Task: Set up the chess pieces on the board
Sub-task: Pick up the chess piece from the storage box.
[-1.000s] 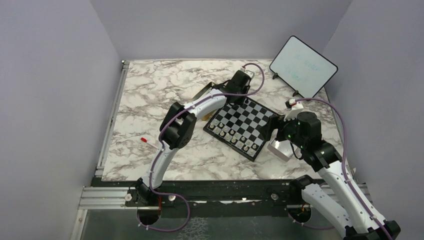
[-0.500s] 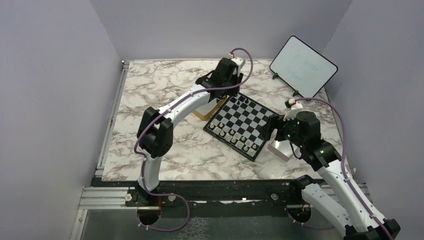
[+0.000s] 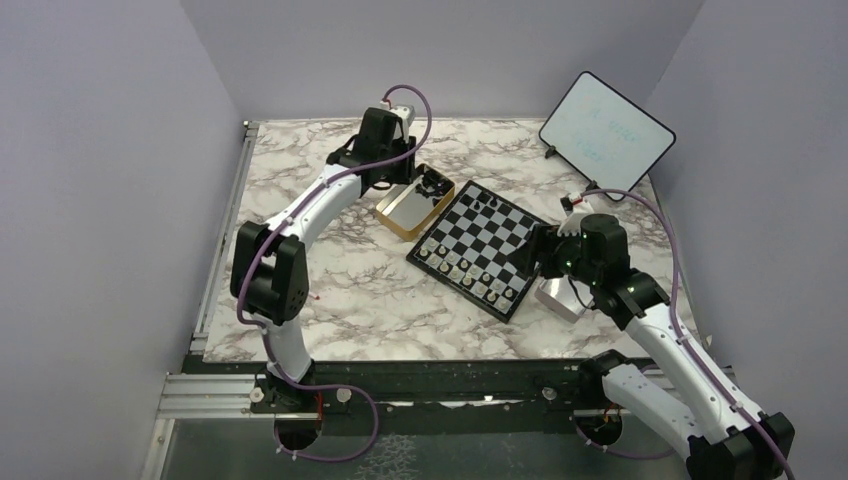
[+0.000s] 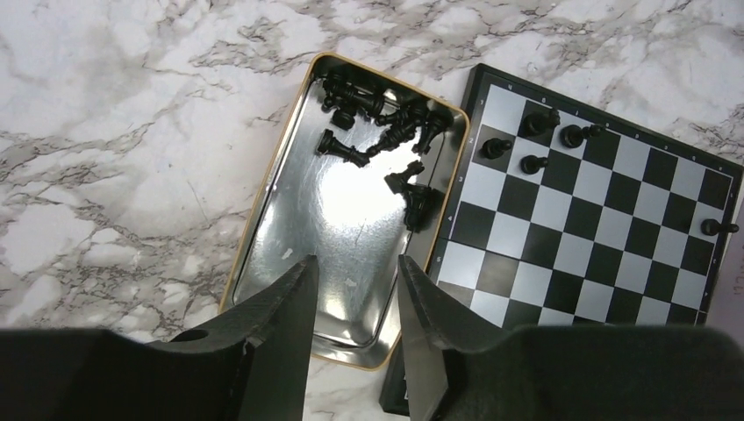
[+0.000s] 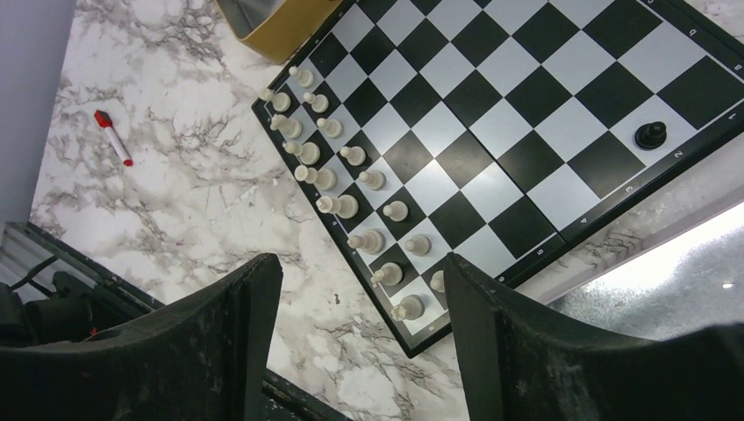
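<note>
The board [image 3: 492, 238] lies tilted at mid-table. Pale pieces [image 3: 466, 274] fill its two near rows, also seen in the right wrist view [image 5: 351, 189]. Several black pieces [image 4: 531, 140] stand at its far corner, and one black pawn [image 5: 650, 134] stands near the right edge. More black pieces [image 4: 377, 114] lie heaped at the far end of the gold tin [image 4: 351, 228], left of the board [image 4: 605, 219]. My left gripper [image 4: 355, 263] hovers open and empty over the tin's [image 3: 405, 210] near end. My right gripper [image 5: 360, 263] is open and empty above the board's [image 5: 491, 96] near right corner.
A small whiteboard [image 3: 606, 132] stands at the back right. A silver tin half [image 3: 557, 297] lies right of the board, under the right arm. A red-capped marker [image 5: 114, 136] lies on the marble to the left. Walls enclose the table.
My left arm has swung left, from the board's far corner to above the gold tin. My right gripper has shifted slightly left over the board's right corner.
</note>
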Motion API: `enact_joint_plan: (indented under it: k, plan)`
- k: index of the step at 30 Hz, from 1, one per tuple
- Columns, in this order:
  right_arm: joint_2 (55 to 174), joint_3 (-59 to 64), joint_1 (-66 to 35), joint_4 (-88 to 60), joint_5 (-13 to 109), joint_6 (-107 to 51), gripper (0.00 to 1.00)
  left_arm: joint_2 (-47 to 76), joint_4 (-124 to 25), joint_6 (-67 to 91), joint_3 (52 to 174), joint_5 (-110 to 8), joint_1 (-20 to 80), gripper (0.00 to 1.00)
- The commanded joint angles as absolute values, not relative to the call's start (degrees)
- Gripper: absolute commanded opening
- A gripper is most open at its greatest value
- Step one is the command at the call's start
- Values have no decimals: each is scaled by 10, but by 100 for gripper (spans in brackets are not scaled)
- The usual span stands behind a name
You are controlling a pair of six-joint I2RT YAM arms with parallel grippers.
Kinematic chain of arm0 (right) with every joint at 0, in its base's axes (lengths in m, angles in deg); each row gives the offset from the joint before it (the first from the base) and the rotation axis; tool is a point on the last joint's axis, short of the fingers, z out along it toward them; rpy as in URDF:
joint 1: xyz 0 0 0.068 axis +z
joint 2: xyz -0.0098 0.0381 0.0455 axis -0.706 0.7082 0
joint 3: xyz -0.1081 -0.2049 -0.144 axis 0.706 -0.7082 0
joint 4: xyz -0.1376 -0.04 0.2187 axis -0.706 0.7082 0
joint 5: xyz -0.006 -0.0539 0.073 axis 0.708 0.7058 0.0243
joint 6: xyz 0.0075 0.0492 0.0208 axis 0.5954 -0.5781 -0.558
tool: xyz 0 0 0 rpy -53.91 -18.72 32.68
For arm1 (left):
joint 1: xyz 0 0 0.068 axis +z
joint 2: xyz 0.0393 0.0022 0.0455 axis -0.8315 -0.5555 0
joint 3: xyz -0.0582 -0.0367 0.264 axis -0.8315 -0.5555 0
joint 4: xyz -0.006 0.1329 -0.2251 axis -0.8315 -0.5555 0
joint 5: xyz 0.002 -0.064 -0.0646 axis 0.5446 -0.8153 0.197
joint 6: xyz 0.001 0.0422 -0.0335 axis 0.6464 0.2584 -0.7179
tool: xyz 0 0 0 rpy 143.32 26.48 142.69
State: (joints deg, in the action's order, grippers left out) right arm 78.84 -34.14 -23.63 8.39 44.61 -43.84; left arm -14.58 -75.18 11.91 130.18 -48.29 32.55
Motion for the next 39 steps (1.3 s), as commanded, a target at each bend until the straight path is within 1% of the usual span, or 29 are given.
enact_joint_plan:
  k: [1, 5, 11, 18, 30, 33, 39]
  plan:
    - [784, -321, -237, 71, 425, -450, 72, -178, -743, 141, 1335, -463, 315, 39]
    - [779, -316, -237, 84, 431, -441, 73, -222, -750, 143, 1375, -435, 314, 38]
    - [777, -315, -237, 95, 431, -436, 72, -263, -750, 105, 1403, -397, 310, 30]
    - [773, -327, -237, 87, 428, -434, 73, -288, -741, 9, 1407, -365, 305, 29]
    - [755, -332, -237, 87, 430, -415, 73, -338, -728, -87, 1430, -314, 290, 29]
    - [753, -330, -237, 90, 426, -413, 73, -344, -727, -97, 1434, -277, 277, 29]
    - [743, -330, -237, 94, 434, -400, 75, -364, -725, -106, 1447, -254, 265, 28]
